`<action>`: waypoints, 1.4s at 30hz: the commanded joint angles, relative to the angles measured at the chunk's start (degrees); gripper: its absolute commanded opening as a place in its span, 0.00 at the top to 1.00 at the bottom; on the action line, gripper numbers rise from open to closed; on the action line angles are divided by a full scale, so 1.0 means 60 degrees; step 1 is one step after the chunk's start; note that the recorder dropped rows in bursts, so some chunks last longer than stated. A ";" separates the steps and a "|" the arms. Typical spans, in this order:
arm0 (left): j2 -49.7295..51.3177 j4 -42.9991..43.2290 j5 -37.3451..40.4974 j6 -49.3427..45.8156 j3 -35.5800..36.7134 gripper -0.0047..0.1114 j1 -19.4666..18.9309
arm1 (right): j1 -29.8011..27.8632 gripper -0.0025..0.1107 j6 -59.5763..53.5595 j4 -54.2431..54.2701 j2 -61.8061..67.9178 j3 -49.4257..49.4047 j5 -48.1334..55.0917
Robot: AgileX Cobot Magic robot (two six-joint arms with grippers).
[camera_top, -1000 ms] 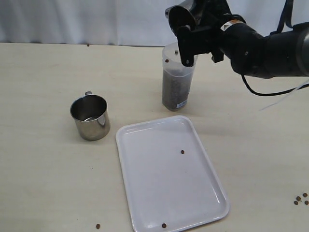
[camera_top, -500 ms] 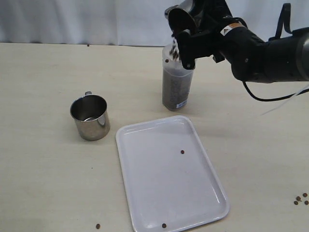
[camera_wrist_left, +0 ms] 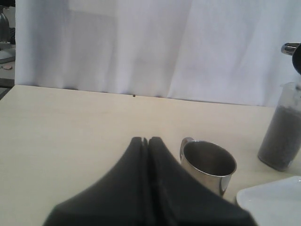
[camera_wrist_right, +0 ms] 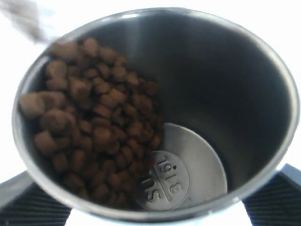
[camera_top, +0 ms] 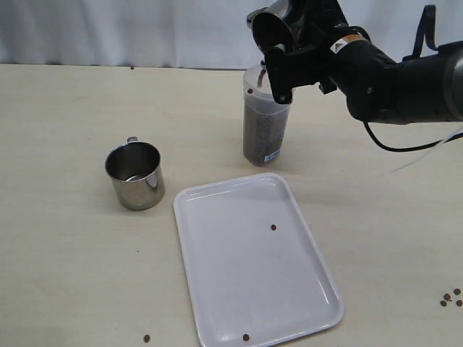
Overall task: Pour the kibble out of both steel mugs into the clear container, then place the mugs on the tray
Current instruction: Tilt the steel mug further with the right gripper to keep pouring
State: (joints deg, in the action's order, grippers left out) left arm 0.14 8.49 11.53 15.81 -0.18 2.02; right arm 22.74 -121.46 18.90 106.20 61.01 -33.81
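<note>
My right gripper [camera_top: 283, 54] is shut on a steel mug [camera_top: 272, 29], tipped on its side just above the open top of the clear container [camera_top: 265, 119]. Kibble [camera_wrist_right: 89, 122] lies heaped against the low side of that mug, with part of its stamped bottom bare. The container is about two-thirds full of kibble. The second steel mug [camera_top: 135, 175] stands upright and looks empty, left of the white tray [camera_top: 253, 260]. My left gripper [camera_wrist_left: 146, 140] is shut on nothing, some way from that mug [camera_wrist_left: 209, 165].
Loose pellets lie on the tray [camera_top: 273, 227], near the table's front edge [camera_top: 147, 337] and at the far right [camera_top: 451, 298]. A white curtain hangs behind the table.
The right gripper has tipped the mug further over the container, and kibble began to fall out of it half a second ago. The left arm and the other mug stay still.
</note>
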 commanded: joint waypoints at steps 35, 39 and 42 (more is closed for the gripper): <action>-0.0024 -0.0007 -0.0042 0.0048 0.0029 0.96 0.0007 | -0.0008 0.94 -0.0007 -0.1282 -0.0062 -0.0032 -0.0894; -0.0024 -0.0007 -0.0042 0.0048 0.0029 0.96 0.0007 | -0.0008 0.94 -0.0007 -0.1308 -0.0062 -0.0131 -0.1104; -0.0024 -0.0007 -0.0042 0.0048 0.0029 0.96 0.0007 | -0.0008 0.94 -0.0007 -0.1308 -0.0062 -0.0131 -0.1172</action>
State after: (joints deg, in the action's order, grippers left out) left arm 0.14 8.49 11.53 15.81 -0.18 2.02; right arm 22.74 -121.46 11.67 106.20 60.28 -38.50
